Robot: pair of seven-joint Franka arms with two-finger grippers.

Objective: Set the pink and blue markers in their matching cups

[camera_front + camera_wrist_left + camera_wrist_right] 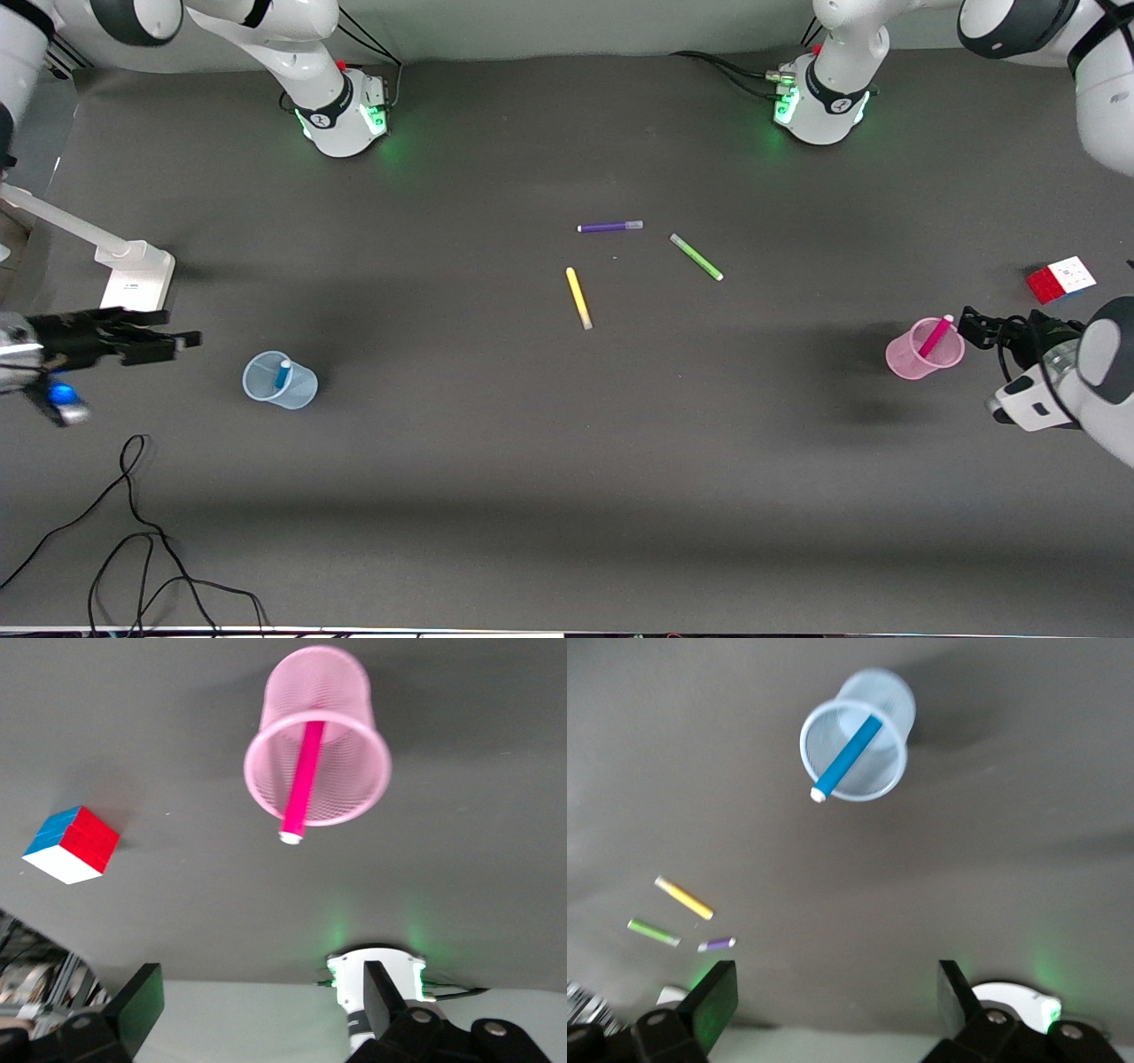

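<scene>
The pale blue cup (280, 382) stands toward the right arm's end of the table with the blue marker (283, 373) leaning inside it. Both also show in the right wrist view, cup (886, 700) and marker (846, 758). The pale pink cup (924, 350) stands toward the left arm's end with the pink marker (935, 336) leaning inside it. Both show in the left wrist view, cup (350, 691) and marker (302, 784). My right gripper (184, 339) (835, 999) is open and empty beside the blue cup. My left gripper (971, 322) (261, 1005) is open and empty beside the pink cup.
A yellow pen (578, 298), a green pen (696, 257) and a purple pen (609, 227) lie mid-table. A colour cube (1060, 279) lies near the pink cup. A white stand (133, 270) sits near the right gripper. Black cables (133, 532) trail at the near edge.
</scene>
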